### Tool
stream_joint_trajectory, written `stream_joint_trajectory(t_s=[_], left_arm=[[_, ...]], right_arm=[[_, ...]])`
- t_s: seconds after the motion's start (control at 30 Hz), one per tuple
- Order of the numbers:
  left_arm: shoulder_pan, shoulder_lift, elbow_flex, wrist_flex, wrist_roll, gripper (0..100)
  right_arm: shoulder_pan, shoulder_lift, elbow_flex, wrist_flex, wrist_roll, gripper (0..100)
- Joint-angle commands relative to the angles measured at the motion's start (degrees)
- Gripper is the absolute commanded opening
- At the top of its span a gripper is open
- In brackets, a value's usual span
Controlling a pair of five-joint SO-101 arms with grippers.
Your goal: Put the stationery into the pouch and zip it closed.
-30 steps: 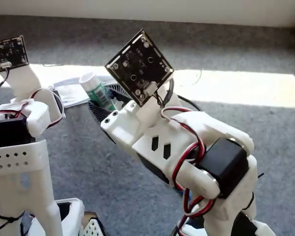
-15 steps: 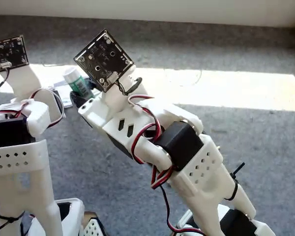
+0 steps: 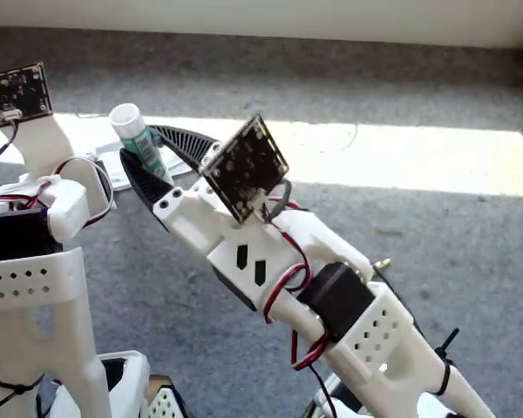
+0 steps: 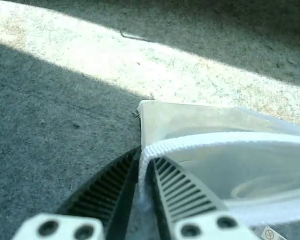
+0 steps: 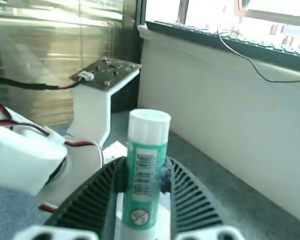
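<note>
Nearest in the high view are the two white arm bases. The left arm stands upright at the frame's left side and the right arm stretches diagonally away over the grey carpet. The right gripper is raised off the carpet, its black ribbed fingers clamped on a glue stick - green label, white cap. The stick is roughly upright, leaning a little, with the cap end poking out past the fingertips. In the right wrist view the same glue stick sits gripped mid-body in the right gripper, one finger on each side and both touching it. Just beyond it stands the left arm's camera board on its white mount, near the stick but apart from it. In the left wrist view the left gripper is low at the carpet, its fingers pinched together on the white woven zip edge of the pouch. The pouch is translucent white and lies on the carpet, extending away from the fingers - mouth looks parted, contents too blurred to tell. Cannot tell whether the glue stick hangs over the pouch. Farther off a bright sun band crosses the carpet, with shaded carpet behind it. A pale wall runs along the far edge.
</note>
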Motion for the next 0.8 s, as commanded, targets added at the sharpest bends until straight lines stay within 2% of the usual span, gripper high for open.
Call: stream_joint_trajectory(t_s=[0.0,0.17,0.53,0.77], left_arm=[[0.75,1.10,0.66,-0.53,-0.35,1],[0.75,1.10,0.66,-0.44,-0.35,1],[0.75,1.10,0.75,-0.35,-0.44,1],[0.75,1.10,0.75,-0.35,-0.44,1]], right_arm=[[0.04,-6.37,10.86,-20.62,0.70,0.4],[0.04,-8.66,20.79,-35.82,0.70,0.4],[2.15,-8.40,24.92,-47.52,0.70,0.4],[2.15,1.98,24.92,-53.85,0.53,0.4]])
